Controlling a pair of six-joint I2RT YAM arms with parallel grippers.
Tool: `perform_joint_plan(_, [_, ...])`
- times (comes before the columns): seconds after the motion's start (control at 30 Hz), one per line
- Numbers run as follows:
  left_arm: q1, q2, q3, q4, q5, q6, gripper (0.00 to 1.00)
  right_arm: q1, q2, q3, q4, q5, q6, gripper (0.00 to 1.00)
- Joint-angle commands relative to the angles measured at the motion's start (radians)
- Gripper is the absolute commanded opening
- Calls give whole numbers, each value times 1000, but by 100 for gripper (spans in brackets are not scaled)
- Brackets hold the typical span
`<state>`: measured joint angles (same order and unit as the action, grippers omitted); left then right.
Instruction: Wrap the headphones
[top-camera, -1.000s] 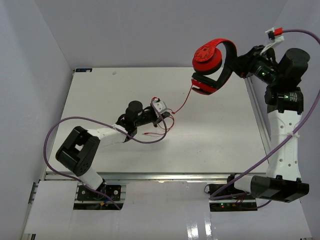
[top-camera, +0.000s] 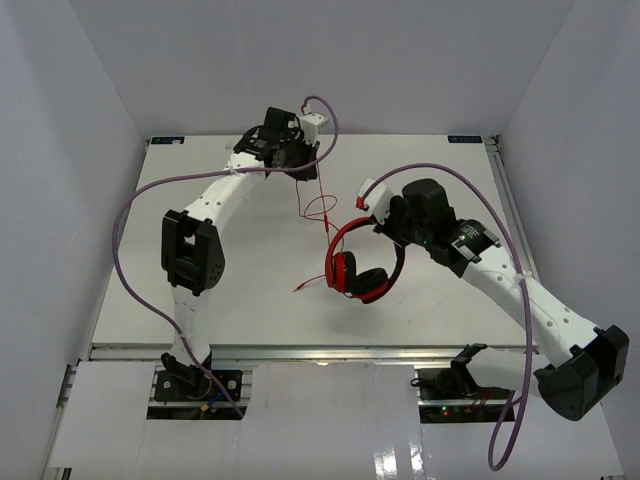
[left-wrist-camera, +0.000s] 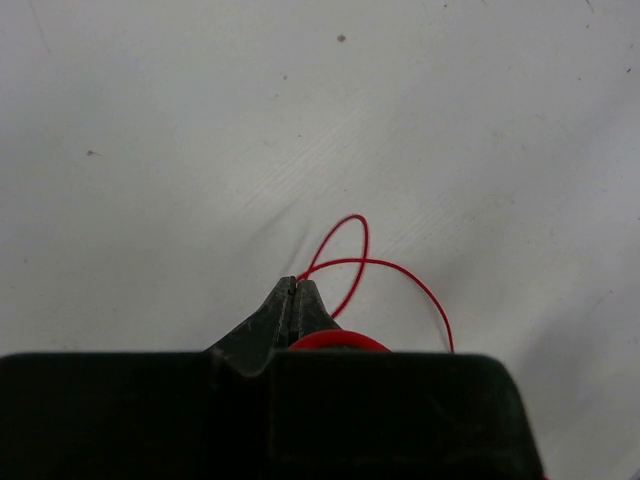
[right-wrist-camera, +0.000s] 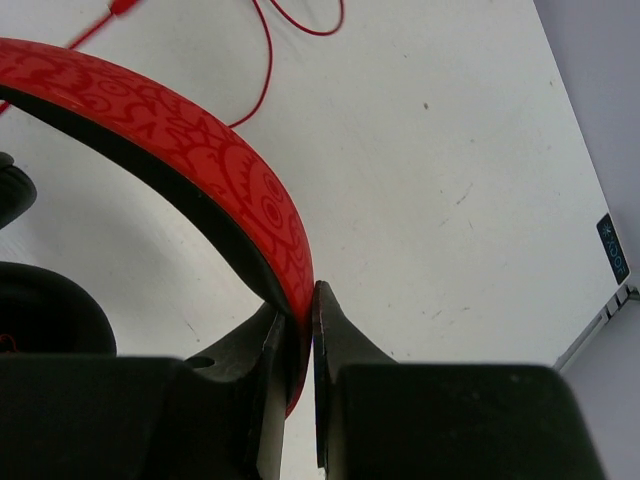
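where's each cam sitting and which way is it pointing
Top external: above and behind the bases, looking down on the table; both arms show, left gripper far, right gripper at the headphones.
Left wrist: on the left arm, looking down at the table past its shut fingers; the cord loops from them.
Right wrist: on the right arm, looking along its fingers clamped on the headband.
Shared: the red cord shows in all three views.
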<state>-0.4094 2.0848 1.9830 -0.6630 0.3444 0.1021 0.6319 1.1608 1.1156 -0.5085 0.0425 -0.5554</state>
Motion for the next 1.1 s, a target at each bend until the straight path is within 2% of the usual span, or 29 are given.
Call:
perform_joint_plan(0.0, [-19, -22, 97, -160, -72, -52, 0, 55, 25, 16, 114, 61, 30, 8])
perform_joint_plan(0.17, [-60, 4, 158, -211, -44, -84, 0, 77, 104, 58, 129, 35, 87, 8])
perform_joint_plan(0.3, [-69, -12, 186, -224, -11, -144, 0, 73, 184, 80, 156, 115, 182, 8])
perform_joint_plan(0.43, [-72, -82, 172, -238, -50, -145, 0, 4, 230, 87, 160, 151, 246, 8])
perform_joint_plan(0.57, [-88, -135, 159, -246, -23, -162, 0, -80, 276, 113, 177, 205, 281, 8])
perform_joint_plan(0.77, [-120, -164, 145, -275, 18, -174, 2, -116, 332, 188, 215, 323, 268, 8])
perform_joint_plan(1.07, [-129, -214, 89, -322, 17, -165, 8, -245, 378, 350, 214, 245, 305, 8])
